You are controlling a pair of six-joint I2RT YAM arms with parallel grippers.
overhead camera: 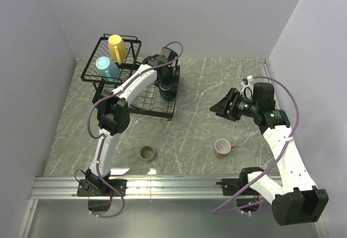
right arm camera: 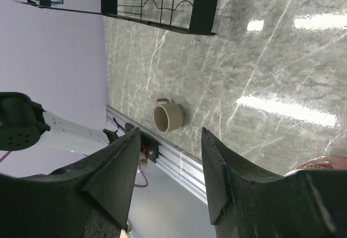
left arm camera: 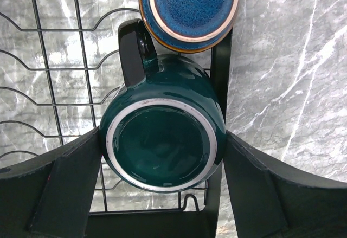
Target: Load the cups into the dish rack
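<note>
A grey marble table fills the scene, with pale walls on three sides. At its far left stands the black wire dish rack, its raised basket to the left and its flat slotted tray lower and to the right. My left arm reaches from the near edge out over that tray. My left gripper is spread wide around the large dark teal mug, one finger pressed against each side of it. The mug is upside down on the tray wires at the tray's right edge, with its base towards my wrist camera and its handle pointing away from me. The yellow mug stands upside down at the back of the raised basket. The light blue mug sits just in front of it in the same basket, its pale round face turned up. The salmon-red mug stands upright on the bare table right of centre, white inside, handle to the right, well apart from the rack. My right gripper hangs above the table on the right side, fingers partly apart with nothing between them. The small navy mug is upside down on the tray just beyond the teal one, beside its handle. The small olive-brown mug stands upright on the table near the front edge, left of centre.
</note>
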